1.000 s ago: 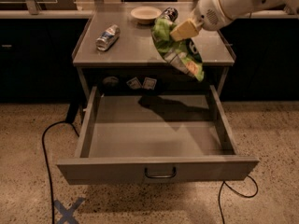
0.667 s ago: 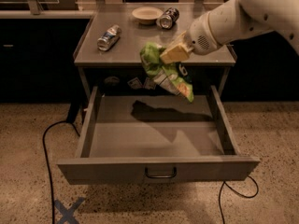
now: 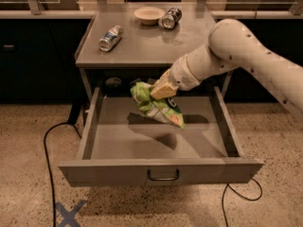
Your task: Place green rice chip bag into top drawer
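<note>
While the gripper (image 3: 155,95) hangs over the open top drawer (image 3: 118,143), its tan fingers (image 3: 164,87) pinched shut on the upper end of the green rice chip bag (image 3: 161,110), the bag dangles crumpled above the drawer's bare floor, about mid-width and toward the back, clear of it by the look of its shadow. A release from here seems likely to land inside, yet the light, crinkly bag could drift or spring open and lodge against the rear, beneath the cabinet top (image 3: 142,46). Lowering further risks the arm (image 3: 236,46) brushing that top's front edge; a bag left standing above the side walls could snag when the drawer is shut
</note>
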Tool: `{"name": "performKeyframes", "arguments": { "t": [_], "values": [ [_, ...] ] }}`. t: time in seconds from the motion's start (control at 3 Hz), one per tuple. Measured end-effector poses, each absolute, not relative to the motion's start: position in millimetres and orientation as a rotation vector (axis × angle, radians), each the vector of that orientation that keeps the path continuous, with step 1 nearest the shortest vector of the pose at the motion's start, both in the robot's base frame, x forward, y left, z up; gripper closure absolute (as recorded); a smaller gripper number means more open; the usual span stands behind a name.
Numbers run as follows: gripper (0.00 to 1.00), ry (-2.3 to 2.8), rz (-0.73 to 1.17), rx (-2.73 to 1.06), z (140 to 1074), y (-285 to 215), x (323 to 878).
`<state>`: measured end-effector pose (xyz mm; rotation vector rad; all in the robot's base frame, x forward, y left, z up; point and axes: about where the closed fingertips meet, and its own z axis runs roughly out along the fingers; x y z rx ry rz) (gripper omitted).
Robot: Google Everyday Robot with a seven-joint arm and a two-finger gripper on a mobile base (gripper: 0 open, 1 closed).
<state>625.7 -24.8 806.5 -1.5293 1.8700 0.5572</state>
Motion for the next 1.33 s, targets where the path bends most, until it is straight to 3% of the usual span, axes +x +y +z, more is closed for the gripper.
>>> {"name": "performKeyframes", "arguments": {
  "t": [1.33],
  "values": [
    [1.00, 1.945, 0.475, -1.550, 668, -12, 671]
  ]
}}
